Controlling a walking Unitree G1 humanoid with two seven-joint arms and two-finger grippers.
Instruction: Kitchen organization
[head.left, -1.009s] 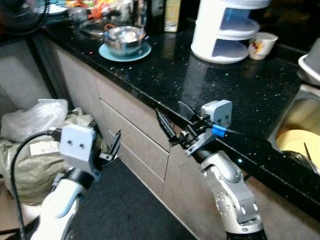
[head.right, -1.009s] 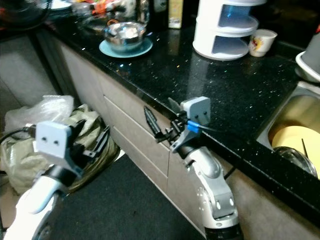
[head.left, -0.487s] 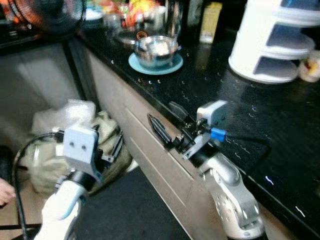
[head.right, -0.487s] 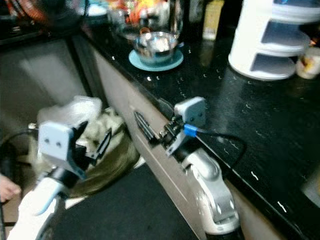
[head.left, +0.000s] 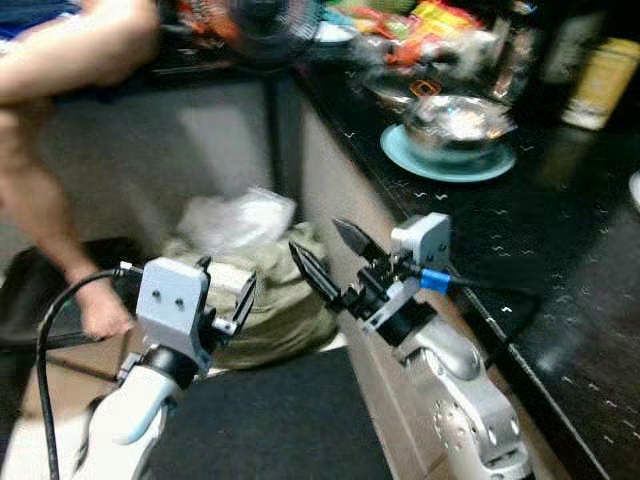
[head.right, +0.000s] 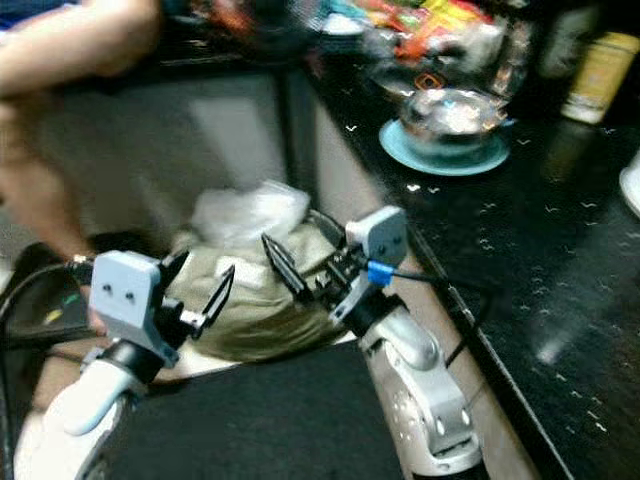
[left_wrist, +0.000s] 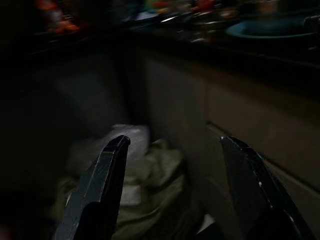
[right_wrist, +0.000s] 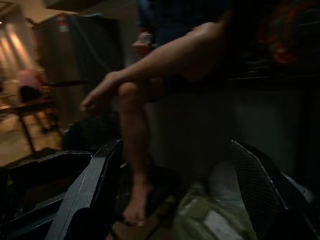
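Steel bowl (head.left: 458, 124) upright on teal plate (head.left: 448, 166), on black speckled counter (head.left: 560, 250) near its front edge

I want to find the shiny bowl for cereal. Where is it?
In the left eye view, the shiny metal bowl sits on a light blue plate on the black counter, up on the robot's right, in front of the colourful packets.
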